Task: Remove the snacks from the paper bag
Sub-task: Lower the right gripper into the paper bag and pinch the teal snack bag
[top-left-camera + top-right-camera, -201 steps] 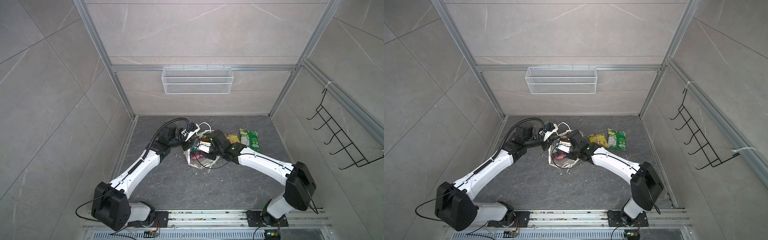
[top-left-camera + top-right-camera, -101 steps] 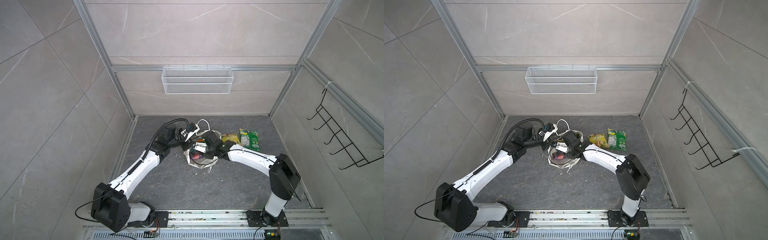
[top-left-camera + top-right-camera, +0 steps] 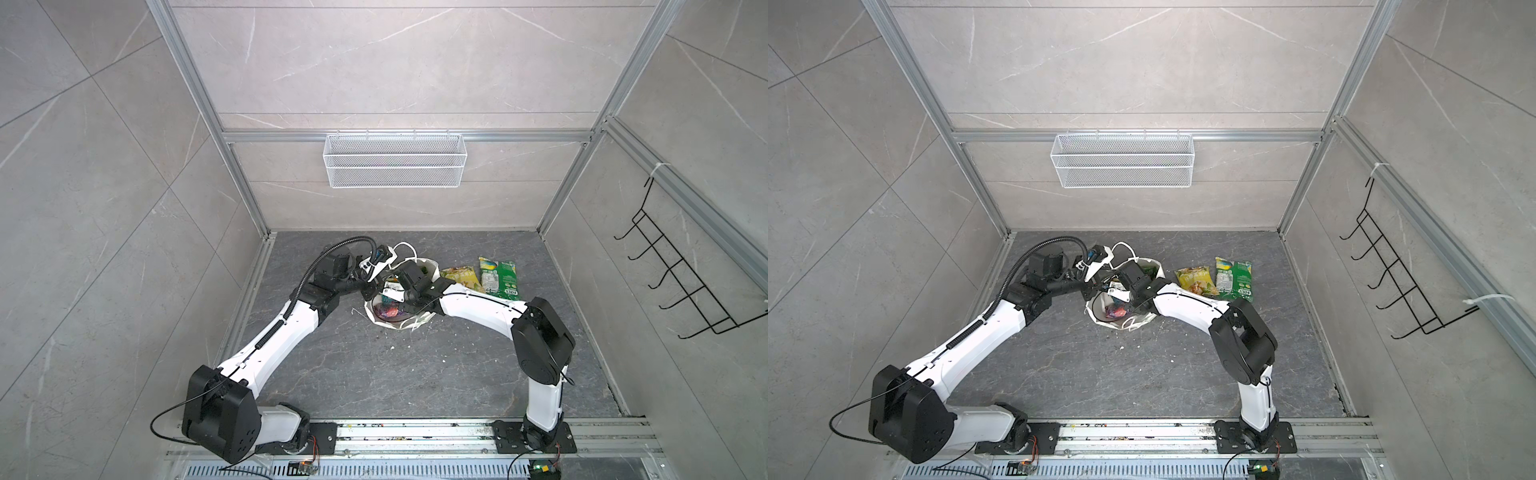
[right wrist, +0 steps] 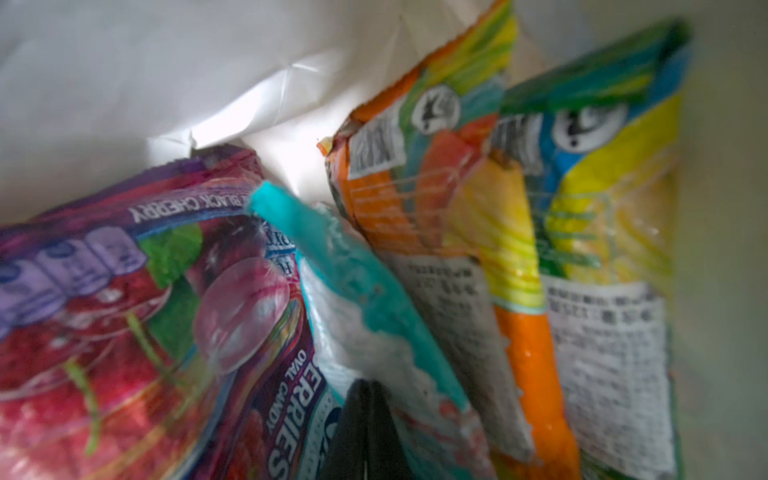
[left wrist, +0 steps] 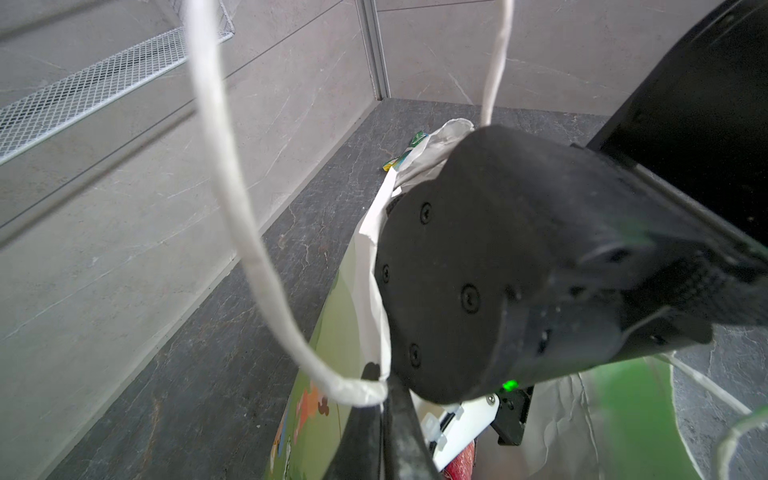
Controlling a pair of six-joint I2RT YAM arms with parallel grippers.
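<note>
Standing upright on the dark grey tabletop [image 3: 374, 374], around the middle of its far half, is the paper bag [image 3: 373, 319] [image 3: 1094, 316], white inside and pale green with coloured flowers outside [image 5: 332, 332], its mouth open and a white cord handle [image 5: 232, 166] looped above the rim. Contents, seen by the right wrist camera: a purple berry candy packet [image 4: 124, 311], a teal packet [image 4: 361, 299], an orange packet [image 4: 436, 199] and a yellow-green packet [image 4: 602, 208], all leaning on edge against one another and the white lining. Already out: a yellow chip bag [image 3: 459, 277] [image 3: 1196, 280] and a green bag [image 3: 498, 278] [image 3: 1235, 280], lying flat just beside each other toward the far right corner, near the paper bag but apart from it. Left gripper [image 5: 383, 384]: jaws clamped on the bag's rim at the point where the cord handle joins, on the bag's left side. Right gripper [image 4: 365, 415]: reaching down inside the bag, jaws closed together, tips against the teal packet; whether any of its film is pinched cannot be told. Surroundings: white wire mesh basket [image 3: 395, 166] mounted on the back wall, black wire hook rack [image 3: 685, 291] on the right wall, and the arms' mounting rail [image 3: 415, 432] along the near edge.
</note>
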